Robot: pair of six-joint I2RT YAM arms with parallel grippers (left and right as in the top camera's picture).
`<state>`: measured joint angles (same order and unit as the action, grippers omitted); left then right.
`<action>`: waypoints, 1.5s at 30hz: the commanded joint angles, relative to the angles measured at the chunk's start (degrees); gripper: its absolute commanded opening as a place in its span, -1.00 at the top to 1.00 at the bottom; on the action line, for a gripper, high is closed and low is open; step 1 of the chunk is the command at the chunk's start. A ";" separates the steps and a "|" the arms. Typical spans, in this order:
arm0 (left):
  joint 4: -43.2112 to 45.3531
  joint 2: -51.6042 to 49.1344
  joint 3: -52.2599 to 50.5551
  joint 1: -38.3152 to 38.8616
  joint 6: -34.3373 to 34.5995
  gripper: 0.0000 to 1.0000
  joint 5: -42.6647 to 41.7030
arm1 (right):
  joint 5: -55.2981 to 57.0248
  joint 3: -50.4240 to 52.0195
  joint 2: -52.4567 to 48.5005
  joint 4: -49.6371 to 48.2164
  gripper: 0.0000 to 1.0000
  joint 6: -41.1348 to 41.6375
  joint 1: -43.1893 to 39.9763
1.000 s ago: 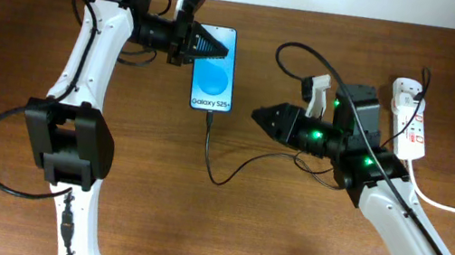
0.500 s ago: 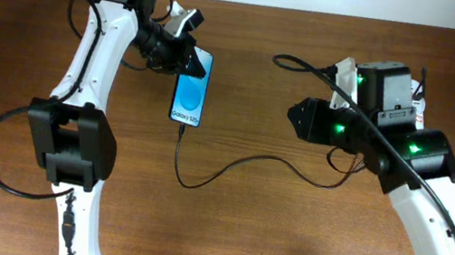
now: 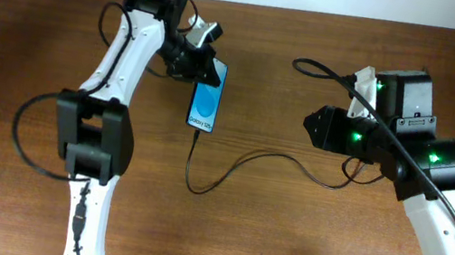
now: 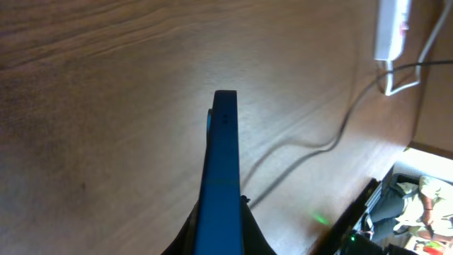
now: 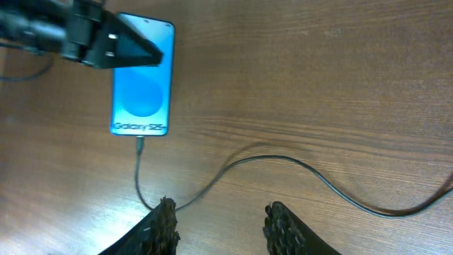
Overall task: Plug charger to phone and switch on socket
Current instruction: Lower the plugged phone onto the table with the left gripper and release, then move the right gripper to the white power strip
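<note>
The phone (image 3: 206, 104) has a bright blue screen and lies tilted over the table, and my left gripper (image 3: 203, 66) is shut on its top end. In the left wrist view the phone (image 4: 222, 163) shows edge-on between my left gripper's (image 4: 221, 237) fingers. The charger (image 3: 230, 166), a thin black cable, is plugged into the phone's bottom edge and loops right toward my right arm. My right gripper (image 3: 309, 122) is open and empty, to the right of the phone. The right wrist view shows the phone (image 5: 141, 99), the charger (image 5: 283, 160) and the open gripper (image 5: 223, 225). The socket (image 4: 393, 28) shows only in the left wrist view.
In the overhead view my right arm (image 3: 407, 147) covers the place where the socket lies. The thick white lead (image 4: 432, 39) runs off from the socket. The wooden table (image 3: 282, 246) fills all views, and a wall edge runs along the back.
My left gripper carried the phone down-left, then a little right, with the cable trailing from it. My right gripper pulled back to the right, away from the phone.
</note>
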<state>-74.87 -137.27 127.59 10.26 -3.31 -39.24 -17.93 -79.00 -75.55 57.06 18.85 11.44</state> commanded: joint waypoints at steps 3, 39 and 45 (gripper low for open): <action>5.55 -5.42 -0.15 -1.22 4.24 1.00 0.28 | 0.66 -1.38 0.61 0.02 0.14 -0.63 -0.33; -0.57 -10.99 0.92 -2.27 15.26 -0.09 37.92 | 2.12 -1.38 0.57 1.68 0.13 -1.55 -0.33; -8.81 1.81 14.10 -7.15 15.23 -0.12 39.50 | 2.12 -3.15 1.97 2.84 0.13 -2.16 -0.33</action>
<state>-82.32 -144.64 137.40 5.26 12.84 -1.41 -16.47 -79.33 -75.48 59.40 17.54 11.44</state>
